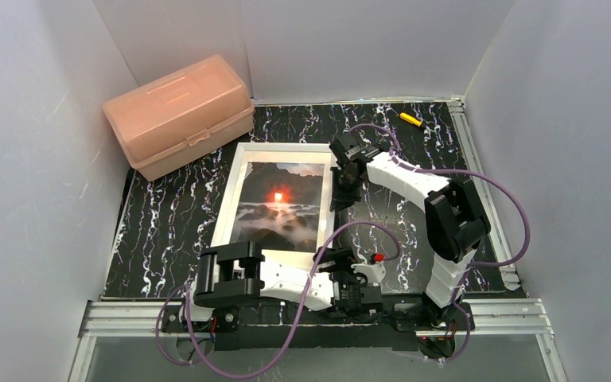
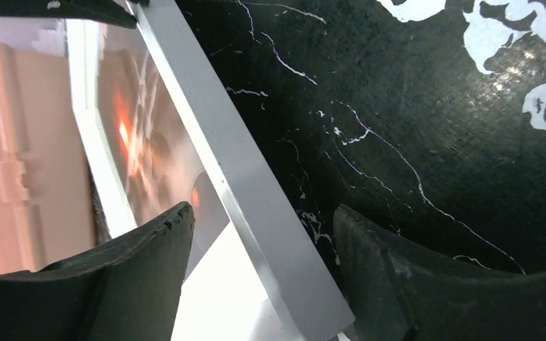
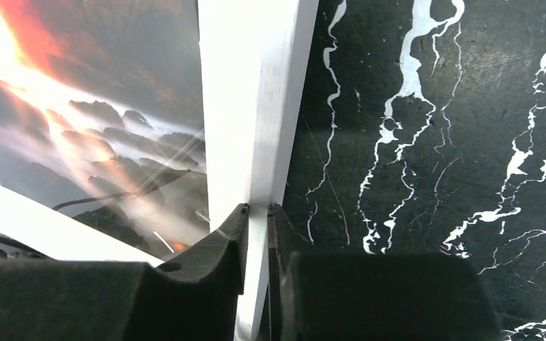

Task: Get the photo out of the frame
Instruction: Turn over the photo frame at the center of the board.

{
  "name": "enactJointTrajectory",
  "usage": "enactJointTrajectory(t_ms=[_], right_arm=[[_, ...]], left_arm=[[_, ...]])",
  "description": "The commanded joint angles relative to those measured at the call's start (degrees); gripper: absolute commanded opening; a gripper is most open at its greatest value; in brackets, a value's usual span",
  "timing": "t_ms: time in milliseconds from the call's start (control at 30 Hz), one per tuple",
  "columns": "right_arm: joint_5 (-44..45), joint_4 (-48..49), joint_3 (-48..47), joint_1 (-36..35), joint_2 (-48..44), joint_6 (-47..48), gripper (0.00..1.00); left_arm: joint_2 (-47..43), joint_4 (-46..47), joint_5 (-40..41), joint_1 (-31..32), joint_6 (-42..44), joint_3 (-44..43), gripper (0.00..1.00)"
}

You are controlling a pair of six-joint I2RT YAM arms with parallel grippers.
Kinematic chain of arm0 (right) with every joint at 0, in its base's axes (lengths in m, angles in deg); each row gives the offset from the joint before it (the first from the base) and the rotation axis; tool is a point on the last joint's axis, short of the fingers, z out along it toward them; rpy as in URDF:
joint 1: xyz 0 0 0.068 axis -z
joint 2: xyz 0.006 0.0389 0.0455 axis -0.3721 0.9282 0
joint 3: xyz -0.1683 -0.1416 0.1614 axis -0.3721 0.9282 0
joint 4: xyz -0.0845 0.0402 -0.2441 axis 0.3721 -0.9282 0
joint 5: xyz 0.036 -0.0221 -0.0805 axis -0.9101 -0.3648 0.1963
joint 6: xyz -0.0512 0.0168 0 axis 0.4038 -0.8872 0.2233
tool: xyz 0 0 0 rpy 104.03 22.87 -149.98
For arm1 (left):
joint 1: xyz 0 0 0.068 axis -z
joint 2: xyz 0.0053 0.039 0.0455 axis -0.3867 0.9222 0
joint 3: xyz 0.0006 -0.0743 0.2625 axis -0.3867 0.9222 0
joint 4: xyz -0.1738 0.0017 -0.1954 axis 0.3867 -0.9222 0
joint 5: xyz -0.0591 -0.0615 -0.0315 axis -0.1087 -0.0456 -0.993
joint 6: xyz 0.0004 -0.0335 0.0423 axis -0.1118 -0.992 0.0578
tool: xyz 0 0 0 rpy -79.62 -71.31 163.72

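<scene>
Along the right rail of the frame [image 1: 278, 146], about midway, my right gripper [image 3: 258, 213] pinches the white edge, probably to anchor it on the table [image 1: 167, 231]. My left gripper [image 2: 263, 220] straddles the same rail by the near corner, jaws wide, not touching. The photo [image 1: 282, 203] sits inside, face up.

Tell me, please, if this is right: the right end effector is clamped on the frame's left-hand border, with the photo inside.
Not quite: the right end effector is clamped on the frame's right-hand border, per the top external view, with the photo inside.
</scene>
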State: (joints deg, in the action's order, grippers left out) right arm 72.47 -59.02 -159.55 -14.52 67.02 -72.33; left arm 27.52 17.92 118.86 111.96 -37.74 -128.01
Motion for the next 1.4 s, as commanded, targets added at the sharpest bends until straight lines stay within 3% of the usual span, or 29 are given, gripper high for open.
enactJointTrajectory(t_ms=[0,167,233,367,400,633,1100,1267,1367], right_arm=[[-2.58,0.59,-3.26,-0.38,-3.66,-0.23,0.01],[-0.72,0.07,-3.79,-0.31,-3.69,0.41,0.02],[0.03,-0.21,-3.82,-0.19,-3.84,1.08,0.17],[-1.97,2.98,-0.87,0.62,-6.23,1.4,0.64],[-2.51,4.37,0.56,0.81,-7.22,1.03,0.72],[-10.89,15.27,10.59,4.62,-11.94,-4.18,0.98],[-30.17,37.05,21.76,8.27,-9.0,-12.18,0.96],[-31.0,39.0,21.83,8.5,-7.49,-12.8,0.84],[-32.75,40.38,21.53,8.83,-6.54,-13.57,0.68]], left_arm=[[0.28,2.82,8.9,0.11,2.71,0.18,0.62],[0.57,-0.02,11.17,0.68,1.63,-1.4,0.4],[-0.11,-1.05,11.54,0.79,1.07,-1.96,0.35],[-1.83,-3.96,11.61,0.92,-0.41,-2.98,0.27],[-2.17,-5.27,11.72,1.04,-1.33,-3.48,0.26],[-5.04,-10.97,12.32,1.49,-5.36,-5.96,0.22],[-8.48,-19.25,12.73,2.17,-12.71,-8.56,0.16],[-8.44,-23.41,13.7,2.67,-15.68,-9.91,0.16],[-8.55,-24.48,14.02,3.02,-16.19,-10.58,0.17]])
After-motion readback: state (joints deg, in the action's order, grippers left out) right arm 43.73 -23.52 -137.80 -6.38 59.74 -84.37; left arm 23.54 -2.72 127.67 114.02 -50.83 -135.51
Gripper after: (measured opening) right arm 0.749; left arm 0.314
